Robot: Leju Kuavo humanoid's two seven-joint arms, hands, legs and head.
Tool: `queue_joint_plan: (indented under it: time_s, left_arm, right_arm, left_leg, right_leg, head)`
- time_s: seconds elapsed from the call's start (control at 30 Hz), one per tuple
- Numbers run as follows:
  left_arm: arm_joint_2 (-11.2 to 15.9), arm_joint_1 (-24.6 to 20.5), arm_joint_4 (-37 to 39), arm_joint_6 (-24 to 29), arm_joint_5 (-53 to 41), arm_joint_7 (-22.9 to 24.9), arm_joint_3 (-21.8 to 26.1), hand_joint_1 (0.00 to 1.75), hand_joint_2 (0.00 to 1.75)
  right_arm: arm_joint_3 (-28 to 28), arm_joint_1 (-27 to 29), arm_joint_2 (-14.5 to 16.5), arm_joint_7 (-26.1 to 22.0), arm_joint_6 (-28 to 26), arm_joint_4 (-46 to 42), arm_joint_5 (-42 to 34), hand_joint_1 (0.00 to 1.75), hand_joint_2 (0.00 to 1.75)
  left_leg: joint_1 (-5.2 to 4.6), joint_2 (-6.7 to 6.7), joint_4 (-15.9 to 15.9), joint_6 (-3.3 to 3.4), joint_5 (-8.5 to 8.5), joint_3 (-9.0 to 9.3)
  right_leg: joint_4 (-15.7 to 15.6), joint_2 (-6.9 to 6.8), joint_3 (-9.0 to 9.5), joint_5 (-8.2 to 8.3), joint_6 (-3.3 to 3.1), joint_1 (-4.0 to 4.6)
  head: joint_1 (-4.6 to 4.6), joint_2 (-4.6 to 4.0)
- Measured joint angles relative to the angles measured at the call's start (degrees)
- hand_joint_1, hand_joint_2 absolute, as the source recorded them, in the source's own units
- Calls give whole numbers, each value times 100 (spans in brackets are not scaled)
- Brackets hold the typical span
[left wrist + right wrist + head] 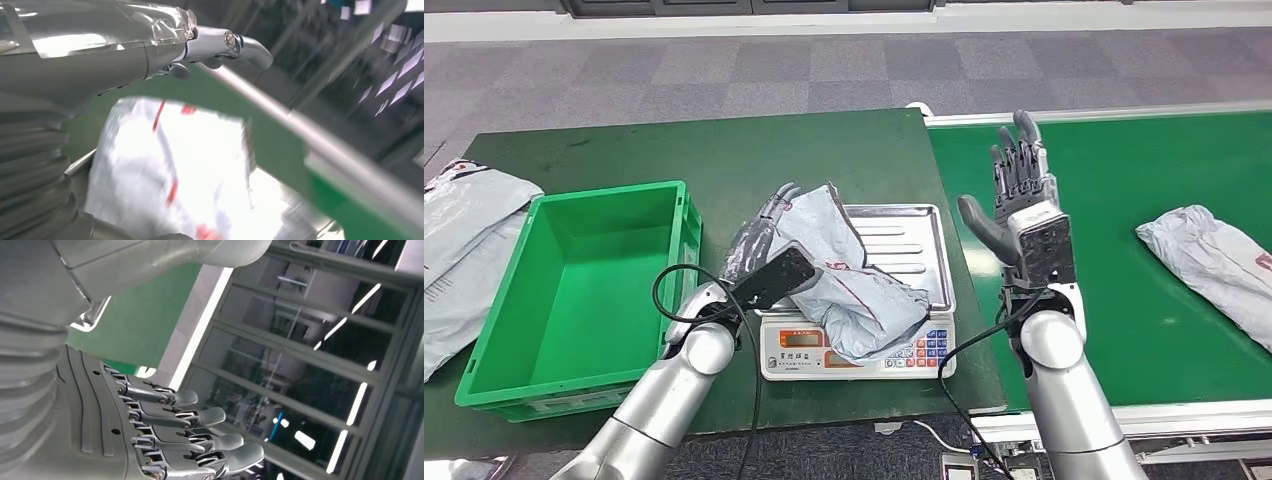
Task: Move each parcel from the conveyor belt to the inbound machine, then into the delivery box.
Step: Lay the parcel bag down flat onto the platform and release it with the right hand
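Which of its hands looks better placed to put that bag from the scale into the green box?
The left hand: it is already at the parcel on the scale, beside the green box. The right hand is open.

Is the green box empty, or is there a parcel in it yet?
Empty. The head view looks straight down into the green box and shows only its bare green floor. The grey parcel lies on the scale.

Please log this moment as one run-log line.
left hand open at parcel on scale | right hand open, empty | green box empty
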Motion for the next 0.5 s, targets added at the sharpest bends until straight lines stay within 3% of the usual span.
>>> queue_joint_plan:
  time_s: [0.2,0.4,0.5]
  left_arm:
    - [52,-669,1390,-1182,-980,-265,-682,0,175]
    - [62,-1251,2228,-1555,-1285,-561,-1309,3,175]
    - [62,-1492,2534,-1992,-1489,-871,-1641,134,175]
  right_arm:
    - [-592,13,-130,195,735,295,-496,0,175]
    - [-933,95,-210,155,849,429,-519,0,175]
    - [-1038,216,-219,127,880,391,-544,0,175]
  left_leg:
    - [0,-3,1,2,1,-1]
    - [-1,-7,0,3,0,13]
    - [-1,-7,0,5,2,28]
  right_leg:
    - [0,-3,5,1,1,-1]
    - [-2,-12,25,-1,3,-1]
    - [-4,-14,38,-1,4,-1]
  head:
    - [0,0]
    - [-1,0]
    - [-1,0]
